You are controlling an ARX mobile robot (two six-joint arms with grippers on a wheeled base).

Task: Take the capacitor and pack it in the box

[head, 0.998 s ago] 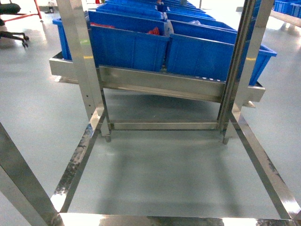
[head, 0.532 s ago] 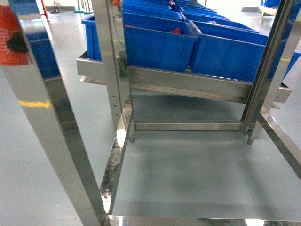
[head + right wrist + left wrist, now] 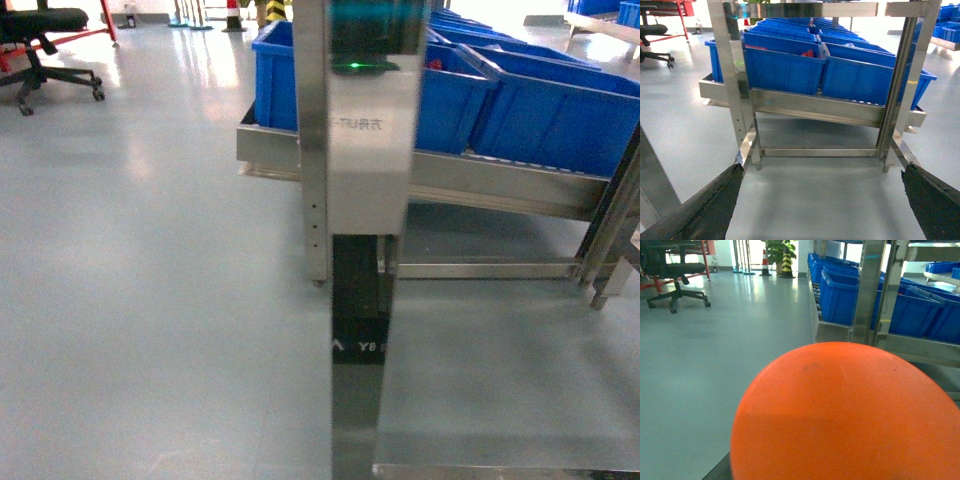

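A stainless-steel upright post (image 3: 355,200) fills the middle of the head view, close to the camera, with a small green light (image 3: 362,67) near its top and a dark strip (image 3: 357,400) with pale lettering running down below it. Behind the post, to the right, blue plastic bins (image 3: 530,110) sit in a row on a slanted steel rack shelf (image 3: 500,185), and something red shows inside one bin just right of the post. Grey floor (image 3: 150,300) spreads to the left, with a black office chair (image 3: 45,40) far off at the upper left.

In the left wrist view a large, blurred orange rounded shape (image 3: 850,415) covers the lower right half of the picture; the left pincer cannot be made out behind it, so whether it is spread or pressed together cannot be told. Past it are the same floor, blue bins (image 3: 840,295) on the rack at right, a striped traffic cone (image 3: 765,262) and a potted plant (image 3: 780,252) far back.

The right wrist view looks through the steel frame (image 3: 735,90) at bins (image 3: 785,70) on the shelf. The right pincer (image 3: 822,200) is spread wide, its two dark fingers (image 3: 705,210) at the lower corners with nothing between them.

The pink box does not show in any view.
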